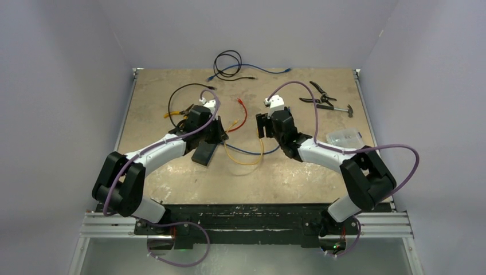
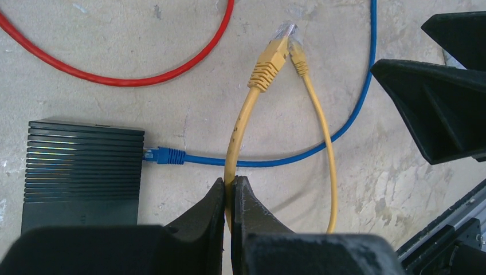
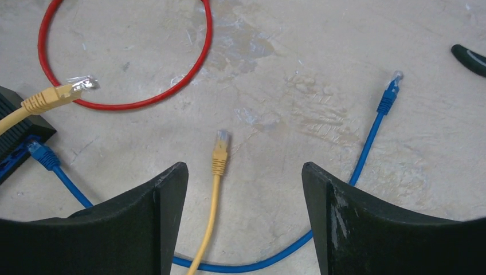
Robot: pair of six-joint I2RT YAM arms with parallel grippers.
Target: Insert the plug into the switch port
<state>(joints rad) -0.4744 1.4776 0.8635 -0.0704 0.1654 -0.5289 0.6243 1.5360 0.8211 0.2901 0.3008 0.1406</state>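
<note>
The switch (image 1: 204, 152), a flat black ribbed box, lies under my left arm; it also shows in the left wrist view (image 2: 83, 166), where a blue plug (image 2: 166, 155) is seated in its edge. My left gripper (image 2: 230, 183) is shut on the yellow cable (image 2: 238, 123), a little behind its yellow plug (image 2: 268, 64), which is held above the table to the right of the switch. The cable's other yellow plug (image 3: 219, 154) lies on the table between the fingers of my right gripper (image 3: 245, 172), which is open and empty. In the top view the left gripper (image 1: 223, 130) and the right gripper (image 1: 262, 125) face each other.
A red cable (image 1: 243, 114) loops behind the grippers. The blue cable (image 3: 367, 143) ends in a free plug (image 3: 388, 94). Pliers (image 1: 321, 91) and a hammer (image 1: 338, 107) lie at the back right, with a clear bag (image 1: 344, 137) nearer. More cables (image 1: 235, 66) are at the far edge.
</note>
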